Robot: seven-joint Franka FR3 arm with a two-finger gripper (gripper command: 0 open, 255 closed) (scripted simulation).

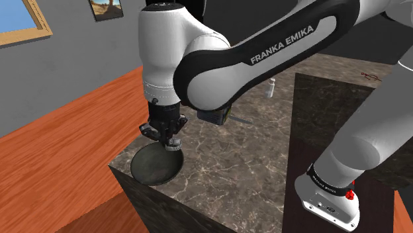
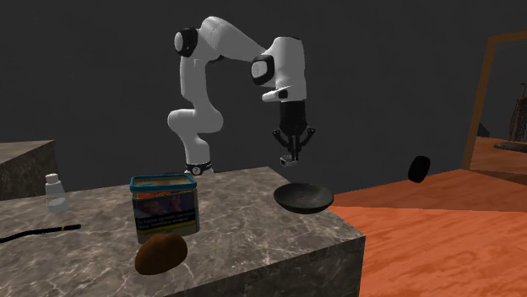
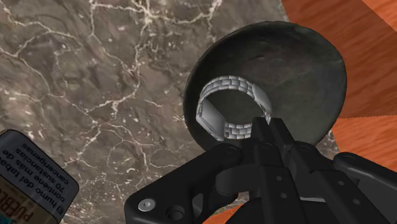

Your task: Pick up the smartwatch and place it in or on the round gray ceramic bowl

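1 smartwatch (image 3: 234, 86), off the table and hanging in the air, pinched by its band between the 2 closed fingertips of the hand (image 3: 265, 125). Silver metal links closed into a ring, with the dark face partway round from the fingers.

Judged light, with stiff links but a loose, chain-like loop. Smooth metal, so probably slippery, and a face that could scratch or crack on a hard landing. Best held across the band's width, as here. A shallow bite at the very tips, though, so likely to swivel or slide under a jerk.

Seen along the hand, lined up over the hollow of the dark grey bowl (image 3: 299, 70). From the second exterior view, a clear gap between hand (image 2: 291, 157) and bowl (image 2: 302, 199), so hovering rather than resting. Worth lowering closer before letting go, judging by that drop.

Bowl set near the corner of the marble table (image 3: 95, 89), with orange wooden floor (image 3: 369, 38) beyond the edge. 1 printed tin (image 2: 165, 207) further along, well apart.
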